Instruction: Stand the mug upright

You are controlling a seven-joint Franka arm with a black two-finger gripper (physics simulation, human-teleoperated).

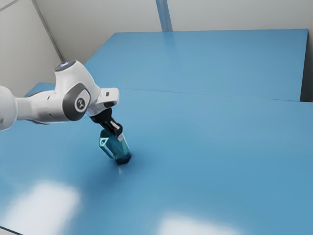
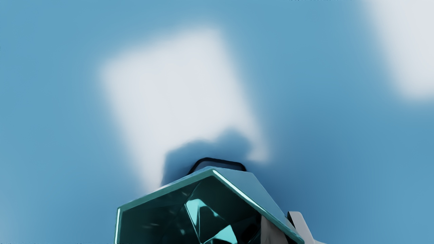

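While reaching before pale walls (image 1: 220, 14) and over a glossy blue table (image 1: 210, 147), extends a white arm (image 1: 46, 108) from the exterior view's left, bent down at the wrist; with black gripper (image 1: 119, 135) nearly closed, pinches one side of the teal mug (image 1: 110, 146), tilted, dark base (image 1: 122, 159) lowermost.

Count, by kind: mug (image 1: 115, 146), 1, with handle (image 2: 223, 160), 1. Robot arm (image 1: 48, 108), 1; gripper (image 1: 119, 132), 1; fingers (image 2: 301, 225), 2. Blue table surfaces (image 1: 220, 161), 2 (the observer takes the seam as the divide). Blue wall strip (image 1: 165, 15), 1. Bright patches on the blue (image 1: 41, 208), 2 in the exterior view, likewise 2 in the wrist view.
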